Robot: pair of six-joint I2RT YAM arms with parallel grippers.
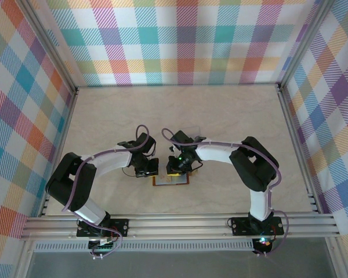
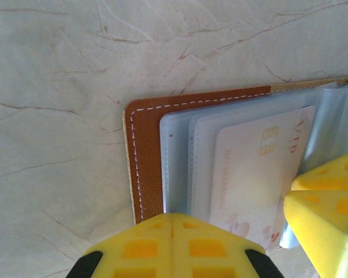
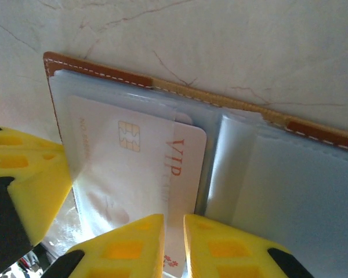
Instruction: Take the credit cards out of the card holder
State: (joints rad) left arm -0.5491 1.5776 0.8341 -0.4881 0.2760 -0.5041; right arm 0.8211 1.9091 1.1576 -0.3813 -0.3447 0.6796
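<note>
Yellow fingertips of the right gripper (image 3: 174,234) sit at the bottom of the right wrist view, parted by a narrow slit at the near edge of a credit card (image 3: 133,165). This card is whitish, with a gold chip near its far end and red "VIP" lettering running down the frame, so its long axis points from the top of the frame toward the camera. It lies half out of a pale, clear sleeve of the card holder (image 3: 98,70), which is brown with white stitching and a tan spine.

From the left wrist, the left gripper (image 2: 171,223) has its fingers pressed together at the bottom centre, over the holder's brown margin, whose rounded corner shows farther up the frame.

Seen from above, the holder lies open and flat on the table (image 1: 220,116), lower centre, its long axis left to right, between both grippers.
</note>
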